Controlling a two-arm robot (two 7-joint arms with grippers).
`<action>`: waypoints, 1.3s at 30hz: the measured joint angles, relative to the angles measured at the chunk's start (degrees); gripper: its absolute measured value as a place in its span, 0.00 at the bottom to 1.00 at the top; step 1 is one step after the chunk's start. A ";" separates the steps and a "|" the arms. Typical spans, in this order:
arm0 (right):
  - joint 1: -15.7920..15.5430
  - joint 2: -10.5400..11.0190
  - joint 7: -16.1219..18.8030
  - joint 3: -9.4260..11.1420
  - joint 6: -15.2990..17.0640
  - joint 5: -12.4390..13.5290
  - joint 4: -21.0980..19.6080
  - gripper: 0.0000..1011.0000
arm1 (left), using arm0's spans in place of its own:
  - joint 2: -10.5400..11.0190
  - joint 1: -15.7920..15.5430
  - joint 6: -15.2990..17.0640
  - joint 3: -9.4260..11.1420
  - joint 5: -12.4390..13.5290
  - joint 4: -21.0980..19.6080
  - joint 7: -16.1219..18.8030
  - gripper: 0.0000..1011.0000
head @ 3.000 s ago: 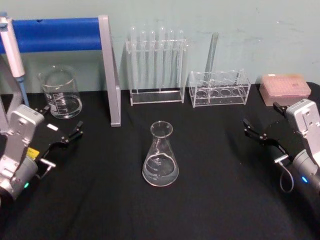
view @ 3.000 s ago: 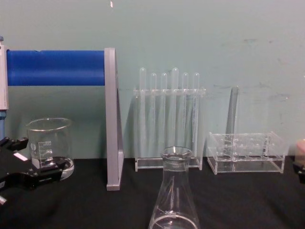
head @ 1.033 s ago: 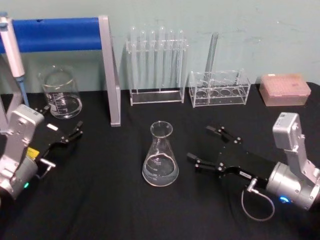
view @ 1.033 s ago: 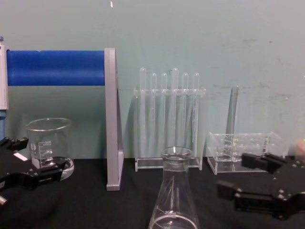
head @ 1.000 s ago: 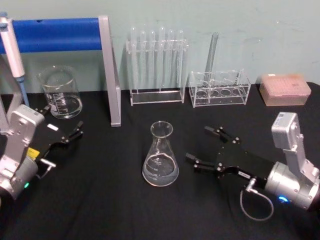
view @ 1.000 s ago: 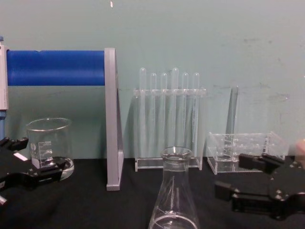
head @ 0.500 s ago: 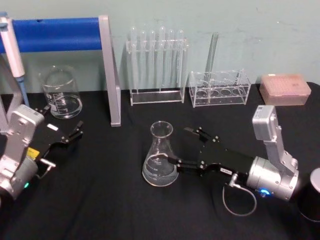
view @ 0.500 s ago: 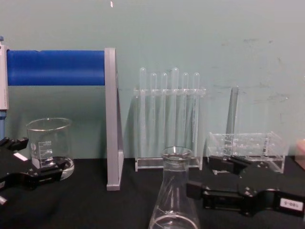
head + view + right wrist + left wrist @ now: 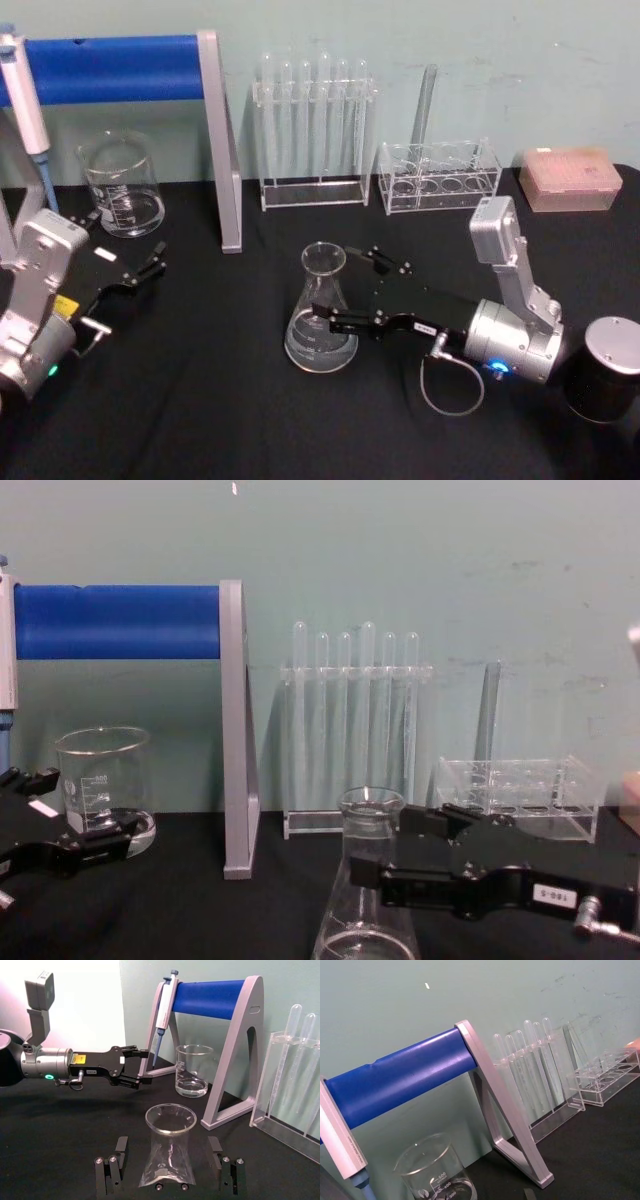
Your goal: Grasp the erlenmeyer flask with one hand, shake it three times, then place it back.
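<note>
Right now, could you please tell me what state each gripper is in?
Left gripper: open, holding nothing, near the beaker.
Right gripper: open, fingers either side of the erlenmeyer flask, not yet gripping it.

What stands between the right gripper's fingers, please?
The erlenmeyer flask, per the right wrist view; the open right gripper straddles it, the left gripper sits by the beaker.
</note>
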 joint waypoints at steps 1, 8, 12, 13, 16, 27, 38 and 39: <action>0.17 -0.17 0.01 -0.09 -0.02 -0.06 0.24 0.99 | 0.00 0.00 0.00 0.00 0.00 0.00 0.00 0.99; 1.45 -1.49 0.25 -0.83 -0.29 -0.54 2.05 0.99 | 0.00 0.00 0.00 0.00 0.00 0.00 0.00 0.99; 1.83 -1.91 0.27 -1.05 -0.38 -0.73 2.54 0.99 | 0.00 0.00 0.00 0.00 0.00 0.00 0.00 0.99; 1.90 -2.01 0.27 -1.10 -0.40 -0.77 2.66 0.99 | 0.00 0.00 0.00 0.00 0.00 0.00 0.00 0.99; 2.22 -2.40 0.20 -1.25 -0.53 -1.07 3.18 0.99 | 0.00 0.00 0.00 0.00 0.00 0.00 0.00 0.99; 2.44 -2.83 -0.45 -1.35 -0.52 -1.62 3.47 0.99 | 0.00 0.00 0.00 0.00 0.00 0.00 0.00 0.99; 2.42 -2.81 -0.50 -1.28 -0.48 -1.64 3.42 0.99 | 0.00 0.00 0.00 0.00 0.00 0.00 0.00 0.99; 2.41 -2.81 -0.50 -1.28 -0.48 -1.63 3.41 0.99 | 0.00 0.00 0.00 0.00 0.00 0.00 0.00 0.99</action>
